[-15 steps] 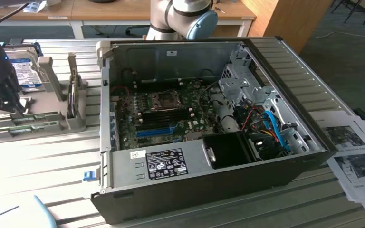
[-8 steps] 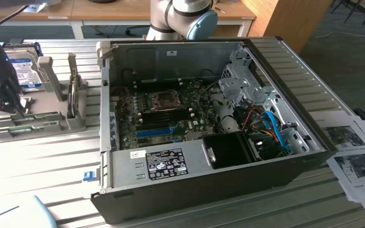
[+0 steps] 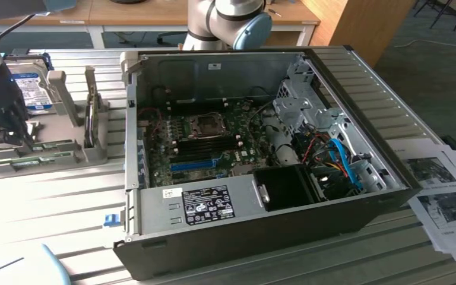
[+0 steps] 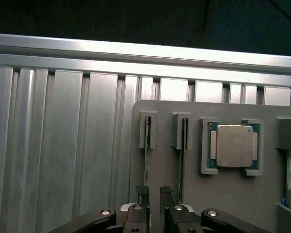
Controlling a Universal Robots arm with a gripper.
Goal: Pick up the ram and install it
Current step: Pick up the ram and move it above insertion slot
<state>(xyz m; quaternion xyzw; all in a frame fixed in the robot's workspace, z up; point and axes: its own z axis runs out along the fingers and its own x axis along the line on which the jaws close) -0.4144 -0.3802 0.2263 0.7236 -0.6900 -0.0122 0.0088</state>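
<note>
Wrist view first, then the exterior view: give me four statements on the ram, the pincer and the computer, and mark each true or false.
1. Two ram sticks stand on edge in slots of the grey holder. True.
2. The pincer is shut on a ram stick. False: its jaws stand open above the holder, close to the sticks, and hold nothing.
3. A processor chip sits in a pocket of the same holder, beside the sticks. True.
4. The computer case is closed by its side panel. False: the side is open and the motherboard is exposed.
</note>
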